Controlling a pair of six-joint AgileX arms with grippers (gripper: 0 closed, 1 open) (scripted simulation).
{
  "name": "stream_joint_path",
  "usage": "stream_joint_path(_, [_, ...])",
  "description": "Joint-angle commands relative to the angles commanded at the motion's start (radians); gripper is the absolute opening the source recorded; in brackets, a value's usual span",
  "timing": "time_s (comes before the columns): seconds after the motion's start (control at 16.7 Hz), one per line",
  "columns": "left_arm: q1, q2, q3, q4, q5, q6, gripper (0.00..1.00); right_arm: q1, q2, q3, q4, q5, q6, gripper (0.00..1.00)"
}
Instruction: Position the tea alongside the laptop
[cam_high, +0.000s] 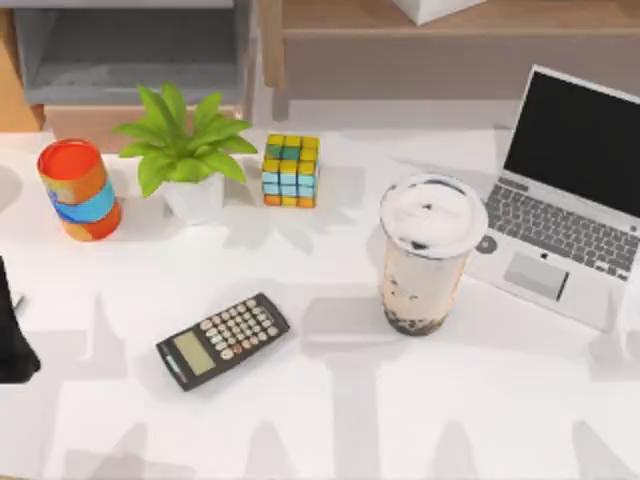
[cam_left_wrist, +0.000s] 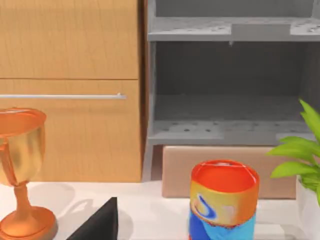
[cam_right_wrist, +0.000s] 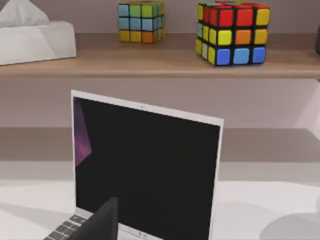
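1. Your left arm sits parked at the table's left edge as a dark shape; you cannot tell how its fingers stand. A dark finger juts into the left wrist view, which faces the shelves behind the table
2. Your right arm's wrist view faces the laptop's black screen, with one dark finger in the foreground; you cannot tell how wide that gripper is either
3. The tea stands upright on the white table, right of centre, long axis vertical, white lid up, dark pearls at the base. It sits just beside the laptop on its left, free of any gripper
4. The laptop is open at the right, its screen at the back
5. On the table you have one tea, one laptop, one calculator, one striped can, one potted plant and one puzzle cube
6. Two more cubes and a tissue box rest on the shelf behind the laptop; one golden cup stands near the can
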Motion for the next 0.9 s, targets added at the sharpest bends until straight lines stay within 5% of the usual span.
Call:
stream_joint_path(0.36, [0.0,0.0,0.0,0.0,0.0,0.0,1.0,0.086,0.098,0.015,0.085,0.076,0.033,1.0])
stream_joint_path(0.9, [0.0,0.0,0.0,0.0,0.0,0.0,1.0,0.566,0.904,0.124,0.623,0.535,0.16,1.0])
